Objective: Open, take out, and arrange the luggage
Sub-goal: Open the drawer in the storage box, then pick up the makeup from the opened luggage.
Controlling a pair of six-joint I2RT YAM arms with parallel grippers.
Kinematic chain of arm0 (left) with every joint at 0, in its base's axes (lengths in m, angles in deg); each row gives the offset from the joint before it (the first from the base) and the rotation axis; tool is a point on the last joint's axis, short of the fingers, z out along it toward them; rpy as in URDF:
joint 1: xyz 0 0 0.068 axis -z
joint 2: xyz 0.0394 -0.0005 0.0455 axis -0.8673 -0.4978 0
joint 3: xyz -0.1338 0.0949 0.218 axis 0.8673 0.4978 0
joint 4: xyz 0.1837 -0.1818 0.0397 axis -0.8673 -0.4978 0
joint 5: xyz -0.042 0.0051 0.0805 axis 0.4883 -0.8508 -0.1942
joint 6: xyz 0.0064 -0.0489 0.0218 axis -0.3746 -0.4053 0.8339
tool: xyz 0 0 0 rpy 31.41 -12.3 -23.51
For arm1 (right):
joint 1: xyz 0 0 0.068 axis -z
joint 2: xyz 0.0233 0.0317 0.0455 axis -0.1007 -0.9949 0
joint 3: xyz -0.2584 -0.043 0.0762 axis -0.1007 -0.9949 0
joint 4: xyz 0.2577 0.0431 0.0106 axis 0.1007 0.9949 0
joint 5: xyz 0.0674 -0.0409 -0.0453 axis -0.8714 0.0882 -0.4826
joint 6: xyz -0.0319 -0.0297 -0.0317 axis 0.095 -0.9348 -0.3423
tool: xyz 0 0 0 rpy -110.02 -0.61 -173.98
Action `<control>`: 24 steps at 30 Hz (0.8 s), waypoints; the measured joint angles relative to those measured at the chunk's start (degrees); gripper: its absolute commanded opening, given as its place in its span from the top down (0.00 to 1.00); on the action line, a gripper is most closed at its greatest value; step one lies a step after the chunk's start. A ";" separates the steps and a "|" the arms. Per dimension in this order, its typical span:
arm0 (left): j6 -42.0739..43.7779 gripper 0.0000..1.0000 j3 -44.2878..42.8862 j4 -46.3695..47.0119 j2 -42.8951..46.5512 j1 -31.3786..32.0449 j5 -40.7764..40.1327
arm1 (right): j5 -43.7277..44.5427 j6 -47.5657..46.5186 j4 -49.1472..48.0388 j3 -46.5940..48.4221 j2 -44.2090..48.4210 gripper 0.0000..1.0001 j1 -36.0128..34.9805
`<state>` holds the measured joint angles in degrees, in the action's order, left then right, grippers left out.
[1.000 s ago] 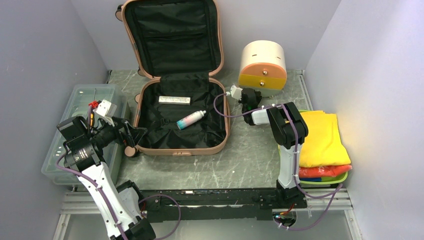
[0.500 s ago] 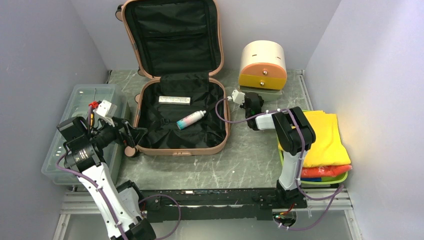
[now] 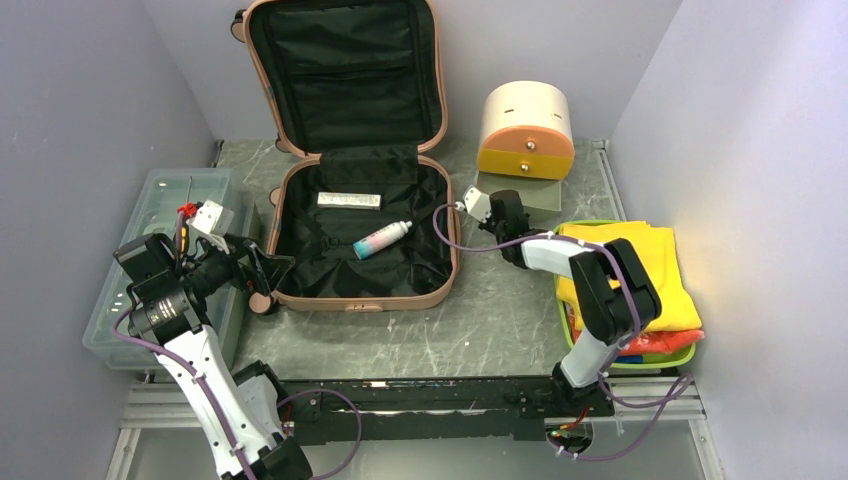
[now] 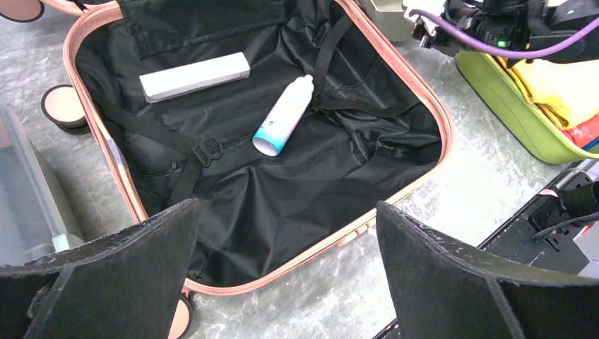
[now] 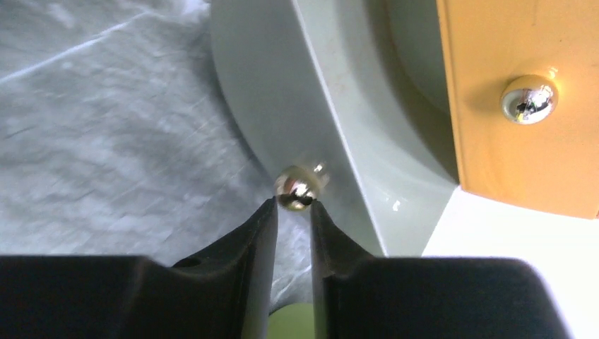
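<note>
The luggage point(image 3: 360, 300) lies open on the middle of the surface, with its lid standing up against the far wall. In its lower half there are a white box point(image 3: 349, 200) and a spray bottle point(image 3: 382, 239). The left pincer point(image 4: 286, 212) hovers at the near left corner of the luggage, spread wide and holding nothing. Right of the luggage, the right pincer point(image 5: 293, 208) is closed narrowly on the chrome knob point(image 5: 297, 189) of a grey drawer point(image 5: 297, 92).
</note>
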<state>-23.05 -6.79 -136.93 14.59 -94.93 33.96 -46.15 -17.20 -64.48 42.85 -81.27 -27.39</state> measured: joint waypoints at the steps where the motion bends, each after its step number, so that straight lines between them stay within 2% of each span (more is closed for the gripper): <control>1: 0.00 0.00 0.00 0.00 0.00 0.00 0.02 | -0.50 1.09 2.01 0.26 1.01 0.46 -0.07; 3: 0.00 0.01 0.00 -0.02 0.00 0.00 0.02 | -2.36 3.89 7.85 1.38 4.02 0.32 -0.26; 5: 0.02 0.01 0.00 -0.02 0.00 0.00 0.02 | -4.87 6.62 14.45 3.87 8.22 0.24 -0.35; 10: 0.02 0.01 0.00 -0.02 0.00 0.00 0.15 | -9.51 13.55 25.53 15.85 17.84 0.24 -0.24; 14: 0.81 0.01 -0.15 -0.92 -0.22 0.00 0.55 | -10.67 19.04 26.86 24.11 23.19 0.25 0.02; 18: 3.15 0.01 -1.84 -3.52 -2.47 0.00 1.18 | -10.25 22.49 25.92 24.79 26.16 0.24 0.15; 24: 7.52 0.01 -7.80 -7.48 -9.64 0.15 0.83 | -12.17 25.64 25.53 20.52 20.39 0.24 1.73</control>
<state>-15.53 -14.59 -144.40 4.95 -94.78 34.79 -58.32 8.44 -38.95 63.37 -60.88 -25.66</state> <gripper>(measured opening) 0.992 0.759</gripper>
